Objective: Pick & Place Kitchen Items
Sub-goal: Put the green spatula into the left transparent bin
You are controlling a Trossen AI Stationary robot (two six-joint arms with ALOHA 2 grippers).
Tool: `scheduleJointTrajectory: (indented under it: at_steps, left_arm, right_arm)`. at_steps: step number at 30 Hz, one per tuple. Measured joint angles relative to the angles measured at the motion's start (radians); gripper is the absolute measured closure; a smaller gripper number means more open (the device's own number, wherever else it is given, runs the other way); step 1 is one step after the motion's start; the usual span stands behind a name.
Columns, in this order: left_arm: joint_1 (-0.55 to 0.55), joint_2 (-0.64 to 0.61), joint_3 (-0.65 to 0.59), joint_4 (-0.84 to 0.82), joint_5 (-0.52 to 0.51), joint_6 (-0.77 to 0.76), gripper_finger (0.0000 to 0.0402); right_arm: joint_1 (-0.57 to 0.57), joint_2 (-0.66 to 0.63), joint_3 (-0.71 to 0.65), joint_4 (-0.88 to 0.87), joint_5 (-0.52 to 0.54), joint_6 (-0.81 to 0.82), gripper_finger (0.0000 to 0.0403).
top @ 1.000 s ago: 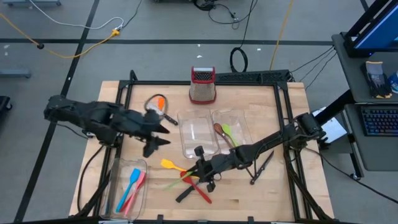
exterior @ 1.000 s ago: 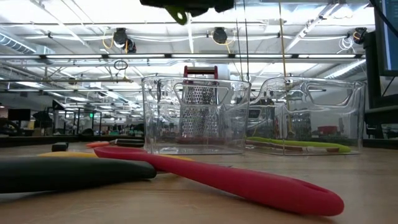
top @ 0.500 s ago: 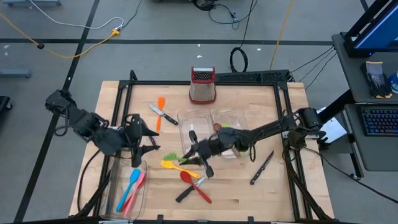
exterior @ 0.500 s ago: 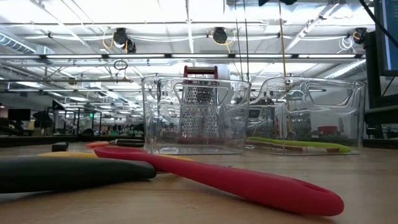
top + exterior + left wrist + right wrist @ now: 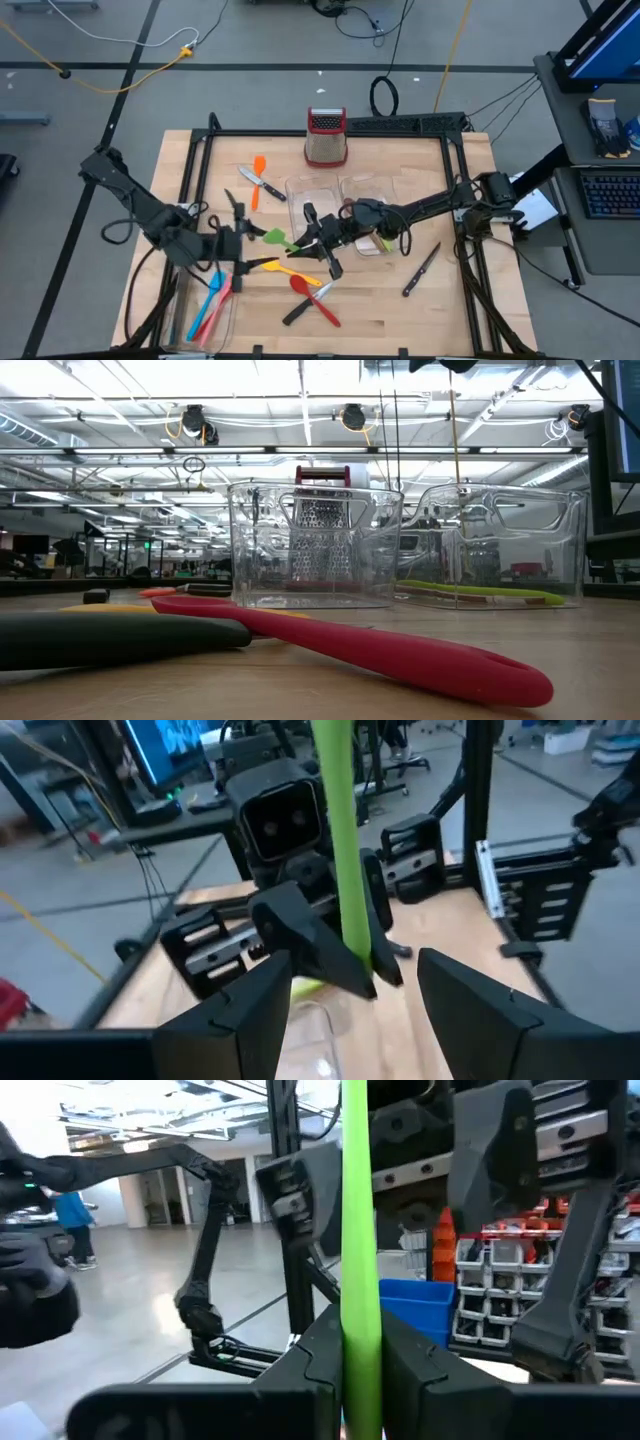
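Observation:
A green plastic utensil (image 5: 277, 239) is in the air over the table's middle, between my two grippers. My right gripper (image 5: 308, 240) is shut on it; the right wrist view shows the green handle (image 5: 358, 1200) running out from between my fingers. My left gripper (image 5: 243, 240) faces it from the table's left, open. In the left wrist view its fingers (image 5: 250, 1010) stand on either side of the green utensil (image 5: 335, 840) without touching. Yellow (image 5: 280, 267), red (image 5: 300, 285) and orange (image 5: 258, 165) utensils and a knife (image 5: 262, 183) lie flat on the table. My right gripper pinches the green utensil's handle (image 5: 360, 1315) between its two fingers, coming level from the table's right. The utensil sticks out past the fingertips toward the table's left and my left gripper. It is lifted clear of the table.
Two clear trays (image 5: 318, 215) (image 5: 500, 545) stand behind the grippers; one holds a green utensil (image 5: 480, 592). A grater (image 5: 326, 137) stands at the far edge. A tray with blue and pink utensils (image 5: 213, 300) is near left. A knife (image 5: 420, 270) lies at right.
My right gripper has risen from among the utensils near the front and carried the green utensil up and toward the far left. My left gripper has drawn back toward the near edge and turned to face it; its fingers now flank the utensil's free end.

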Motion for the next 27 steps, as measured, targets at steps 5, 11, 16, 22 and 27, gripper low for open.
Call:
scheduleJointTrajectory:
  at_steps: [5, 11, 16, 22, 27]
  left_arm:
    - [0.043, 0.054, 0.000, 0.069, 0.008, 0.058, 0.0179]
    - [0.073, 0.063, 0.000, 0.085, 0.098, 0.043, 0.0179]
    - [0.075, 0.062, 0.000, 0.155, 0.124, 0.079, 0.0179]
    - [0.118, 0.062, 0.000, 0.167, 0.154, 0.069, 0.0179]
    - [0.159, 0.062, 0.000, 0.184, 0.257, 0.042, 0.0179]
  right_arm:
    - [0.012, 0.000, 0.000, -0.004, 0.017, -0.029, 0.0378]
    - [0.016, 0.000, -0.001, -0.010, 0.017, -0.046, 0.0378]
    - [0.018, 0.000, -0.001, -0.012, 0.022, -0.058, 0.0378]
    - [0.039, 0.000, -0.001, -0.038, 0.081, -0.104, 0.0378]
    - [0.053, 0.000, -0.001, -0.043, 0.102, -0.139, 0.0379]
